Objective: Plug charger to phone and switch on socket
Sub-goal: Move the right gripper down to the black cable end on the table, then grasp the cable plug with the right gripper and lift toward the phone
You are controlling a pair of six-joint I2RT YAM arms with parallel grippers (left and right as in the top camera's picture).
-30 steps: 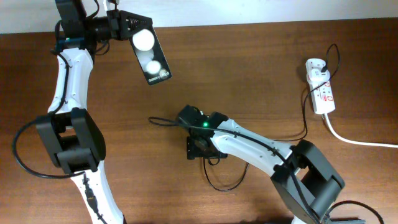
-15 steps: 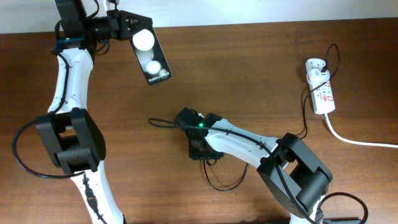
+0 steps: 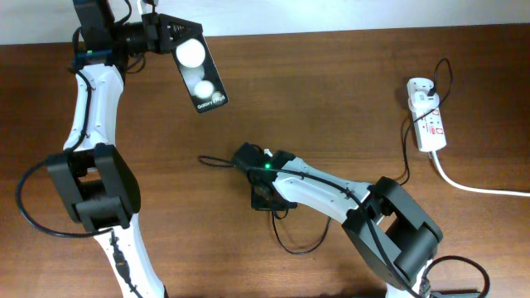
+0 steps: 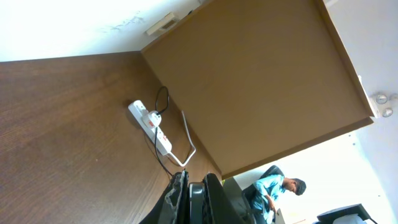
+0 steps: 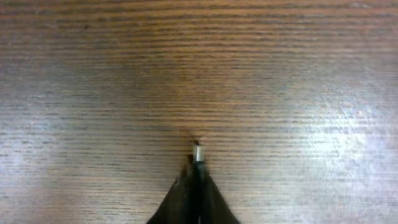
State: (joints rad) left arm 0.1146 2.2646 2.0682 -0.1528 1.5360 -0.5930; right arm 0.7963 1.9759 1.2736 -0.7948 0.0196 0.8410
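My left gripper (image 3: 168,37) is shut on the phone (image 3: 199,74), a black slab with two white circles, held up at the back left. The left wrist view has the phone (image 4: 198,205) edge-on between my fingers (image 4: 180,196). Mid-table, my right gripper (image 3: 247,156) points down at the wood, shut on the charger (image 3: 217,161). From the right wrist, its small metal plug tip (image 5: 196,151) pokes out past my closed right gripper (image 5: 196,167), just above the tabletop. The thin black cable loops under the arm toward the socket (image 3: 429,124), a white strip at the far right.
A white adapter (image 3: 420,89) sits in the socket's far end, and a thick white cord (image 3: 472,186) runs off the right edge. The left wrist view shows the socket (image 4: 151,124) across the table and a person in blue (image 4: 273,186) beyond it.
The right gripper has closed onto the charger's plug end, and the right arm shifted slightly. The left arm and the phone have not moved.
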